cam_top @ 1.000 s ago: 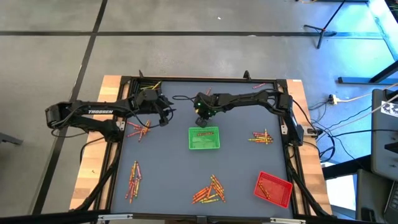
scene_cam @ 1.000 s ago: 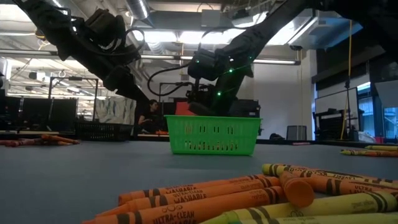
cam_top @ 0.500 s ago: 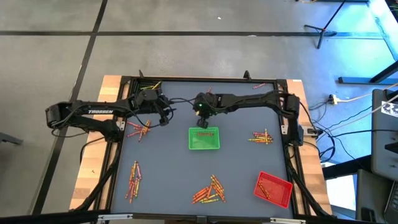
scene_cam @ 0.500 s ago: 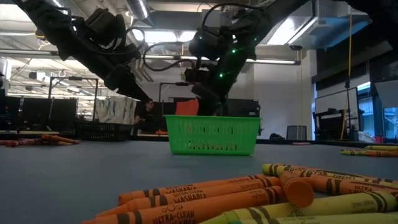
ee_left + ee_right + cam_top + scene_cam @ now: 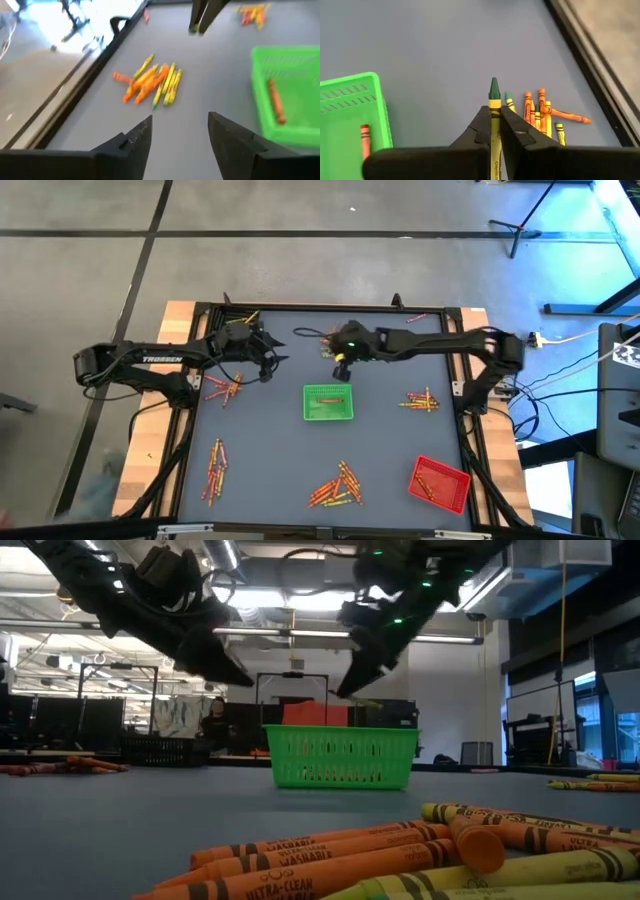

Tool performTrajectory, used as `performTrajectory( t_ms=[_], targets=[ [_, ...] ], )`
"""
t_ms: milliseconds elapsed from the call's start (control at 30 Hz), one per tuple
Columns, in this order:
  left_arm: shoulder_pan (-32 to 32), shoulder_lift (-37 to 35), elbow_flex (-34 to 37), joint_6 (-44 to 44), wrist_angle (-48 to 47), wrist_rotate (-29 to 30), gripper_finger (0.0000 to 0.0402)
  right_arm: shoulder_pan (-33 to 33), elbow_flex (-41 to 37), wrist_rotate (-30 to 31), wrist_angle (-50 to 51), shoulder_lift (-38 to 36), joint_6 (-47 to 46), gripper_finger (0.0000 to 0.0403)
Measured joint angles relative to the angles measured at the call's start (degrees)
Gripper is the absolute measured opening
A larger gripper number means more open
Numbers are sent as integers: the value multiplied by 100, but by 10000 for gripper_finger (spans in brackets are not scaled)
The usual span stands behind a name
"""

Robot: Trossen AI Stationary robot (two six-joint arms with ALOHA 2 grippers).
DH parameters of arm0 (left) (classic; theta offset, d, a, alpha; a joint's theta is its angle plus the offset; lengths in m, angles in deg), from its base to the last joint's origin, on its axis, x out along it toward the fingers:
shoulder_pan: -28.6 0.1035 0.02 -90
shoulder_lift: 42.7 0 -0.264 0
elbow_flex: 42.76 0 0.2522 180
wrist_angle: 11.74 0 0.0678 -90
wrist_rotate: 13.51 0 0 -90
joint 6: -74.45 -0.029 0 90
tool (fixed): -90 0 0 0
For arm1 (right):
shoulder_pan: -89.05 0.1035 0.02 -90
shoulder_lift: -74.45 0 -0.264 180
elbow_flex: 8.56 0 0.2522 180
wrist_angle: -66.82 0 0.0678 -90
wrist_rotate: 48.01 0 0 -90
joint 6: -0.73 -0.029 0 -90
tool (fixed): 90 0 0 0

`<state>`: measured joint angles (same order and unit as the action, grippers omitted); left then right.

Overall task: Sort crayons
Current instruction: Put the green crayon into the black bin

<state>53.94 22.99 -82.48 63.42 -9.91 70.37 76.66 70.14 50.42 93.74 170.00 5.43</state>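
My right gripper point(image 5: 340, 361) hangs above the table just beyond the far edge of the green tray point(image 5: 328, 402), shut on a green-tipped crayon point(image 5: 494, 107). One reddish crayon point(image 5: 275, 100) lies in the green tray point(image 5: 290, 100). My left gripper point(image 5: 179, 131) stands open above the table, with nothing between its fingers, next to a pile of red and orange crayons point(image 5: 152, 84) at the table's left point(image 5: 225, 388). My right gripper pinches the crayon's yellow-wrapped body point(image 5: 494, 120) between its two fingers. The crayon lies along the fingers, and its green tip point(image 5: 493, 89) sticks out past the fingertips. It is lifted clear of the table, slanting downward with the gripper.
More crayon piles lie at the right point(image 5: 422, 399), near left point(image 5: 214, 470) and near middle point(image 5: 337, 485). A red tray point(image 5: 438, 483) with crayons sits at the near right. In the low view the near pile point(image 5: 420, 850) fills the foreground.
My right gripper has risen from the table just beyond the green tray and drawn back toward the table's far edge and a little right, tipping less steeply. My left gripper has turned slightly in place.
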Motion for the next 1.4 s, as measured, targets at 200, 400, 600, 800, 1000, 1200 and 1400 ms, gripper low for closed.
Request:
performTrajectory(
  t_ms=[200,400,600,800,1000,1200,1400],
  targets=[
    [-256,390,-4,4,1265,-427,201,-2,-1683,-397,-2133,-1082,157,12],
    [-558,1315,-413,65,2245,-429,199,-2,-2761,-833,-4009,-1770,467,13],
    [-803,2256,-1339,266,2451,-425,199,-2,-2946,-1469,-4806,-1939,771,14],
    [-1043,2924,-1969,302,2558,-693,199,44,-2937,-1829,-4957,-1938,1037,14],
    [-1233,3167,-2083,299,3002,-665,199,256,-2938,-1854,-5156,-1735,1095,14],
    [-1339,3163,-2087,301,3277,-658,198,267,-2936,-1854,-5475,-1581,1099,14],
    [-1421,3163,-2087,283,3392,-589,172,271,-2936,-1889,-5895,-1388,1072,14]
  ],
)
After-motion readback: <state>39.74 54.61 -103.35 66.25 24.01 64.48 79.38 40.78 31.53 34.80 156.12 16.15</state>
